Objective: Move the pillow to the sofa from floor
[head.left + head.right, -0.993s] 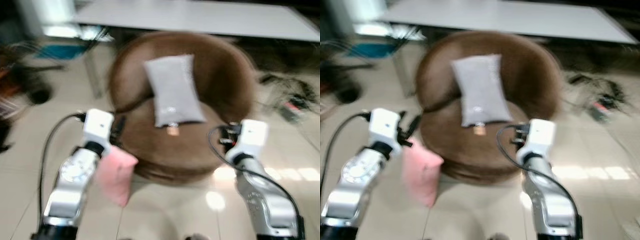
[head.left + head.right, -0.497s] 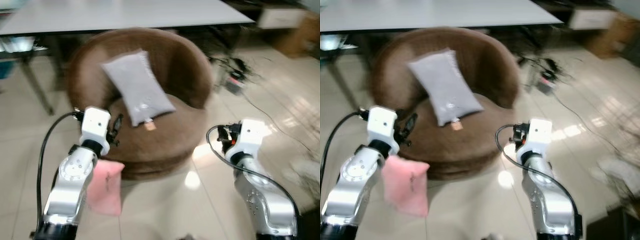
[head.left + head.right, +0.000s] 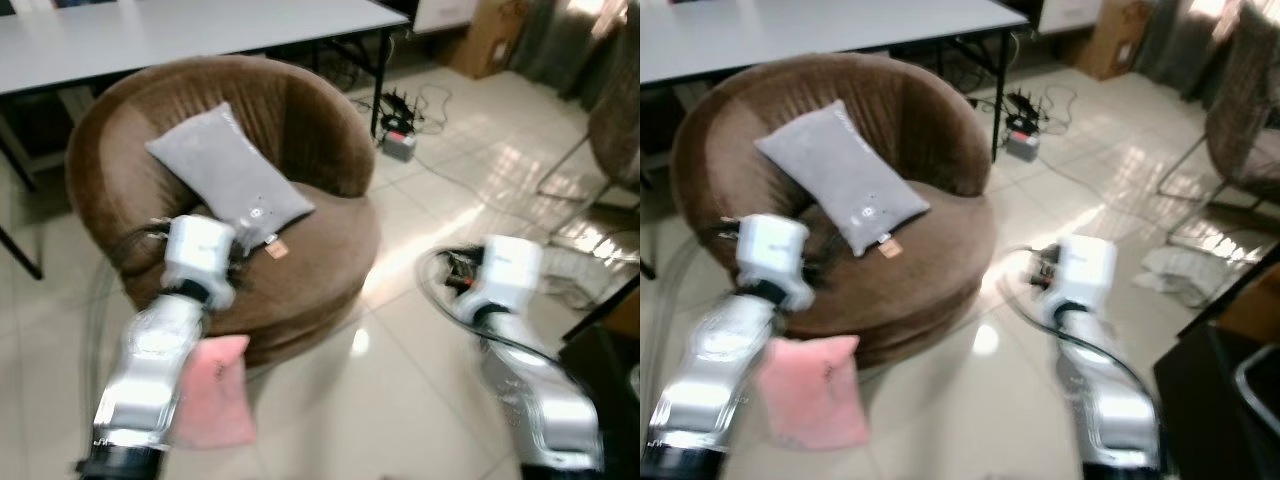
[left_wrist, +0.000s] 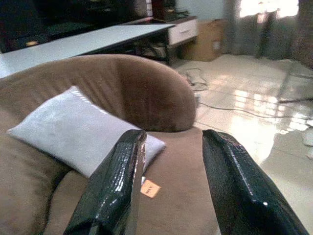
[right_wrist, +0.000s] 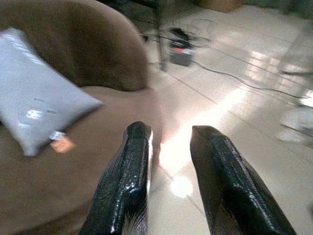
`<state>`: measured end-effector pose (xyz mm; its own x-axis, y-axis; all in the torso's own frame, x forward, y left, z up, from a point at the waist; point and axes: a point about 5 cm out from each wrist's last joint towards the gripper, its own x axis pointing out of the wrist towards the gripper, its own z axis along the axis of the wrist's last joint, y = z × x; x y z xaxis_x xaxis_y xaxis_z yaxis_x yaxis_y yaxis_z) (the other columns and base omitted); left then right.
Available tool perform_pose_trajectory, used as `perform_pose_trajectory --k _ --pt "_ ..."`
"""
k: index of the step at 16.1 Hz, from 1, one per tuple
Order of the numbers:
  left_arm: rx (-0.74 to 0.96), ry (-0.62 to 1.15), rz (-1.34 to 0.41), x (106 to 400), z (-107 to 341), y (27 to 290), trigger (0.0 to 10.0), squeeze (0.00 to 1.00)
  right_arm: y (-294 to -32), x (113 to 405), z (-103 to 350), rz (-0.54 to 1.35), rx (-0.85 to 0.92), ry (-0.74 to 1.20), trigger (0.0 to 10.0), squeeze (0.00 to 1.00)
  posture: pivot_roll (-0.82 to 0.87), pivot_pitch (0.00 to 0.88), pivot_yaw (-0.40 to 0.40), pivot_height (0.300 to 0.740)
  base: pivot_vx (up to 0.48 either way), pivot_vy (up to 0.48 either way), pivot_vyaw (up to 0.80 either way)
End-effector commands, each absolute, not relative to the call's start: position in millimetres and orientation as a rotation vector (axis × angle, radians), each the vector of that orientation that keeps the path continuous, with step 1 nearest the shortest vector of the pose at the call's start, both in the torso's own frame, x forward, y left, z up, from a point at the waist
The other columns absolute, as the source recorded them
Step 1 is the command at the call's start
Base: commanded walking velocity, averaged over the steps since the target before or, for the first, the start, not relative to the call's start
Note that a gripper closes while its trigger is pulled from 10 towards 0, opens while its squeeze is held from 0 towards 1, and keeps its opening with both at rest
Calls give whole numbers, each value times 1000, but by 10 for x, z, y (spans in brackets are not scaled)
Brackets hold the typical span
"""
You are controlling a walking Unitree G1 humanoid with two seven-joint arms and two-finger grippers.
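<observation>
Head views first: round brown velvet sofa chair [image 3: 300,250] stands on the pale tiled floor [image 3: 400,390], with a grey rectangular pillow [image 3: 225,180] leaning against its backrest and a small orange tag [image 3: 277,250] at the pillow's lower edge. Down on the floor, just beside the chair's base, a pink fabric pillow [image 3: 812,405] lies partly behind the left arm. A white table [image 3: 180,35] runs behind the chair, and cables and a power strip [image 3: 398,145] trail off to the right.

Left wrist view: the left gripper [image 4: 171,181] hangs over the seat, jaws spread, empty.

Right wrist view: the right gripper [image 5: 168,181] hovers by the seat's edge, jaws apart, empty; nothing on the tag is legible.
</observation>
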<state>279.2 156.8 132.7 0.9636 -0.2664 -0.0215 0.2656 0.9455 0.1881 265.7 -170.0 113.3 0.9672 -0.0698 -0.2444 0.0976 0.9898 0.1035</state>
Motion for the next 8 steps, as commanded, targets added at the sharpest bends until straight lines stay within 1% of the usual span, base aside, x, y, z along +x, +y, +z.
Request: perform_pose_trajectory --k 1,5,8 --pt "211 -9 -244 2800 1361 1650 10000 0 -1636 2677 1181 -64 122 223 10000 0 -17 22 0 740 0 371 0" --pt "212 -10 -246 2801 1364 1647 10000 0 -1633 2682 1177 -63 122 223 10000 0 -16 25 1 740 0 369 0" --pt "215 -10 -249 2805 1367 1648 10000 0 -1623 2688 1164 -61 130 231 10000 0 -13 28 4 740 0 372 -800"
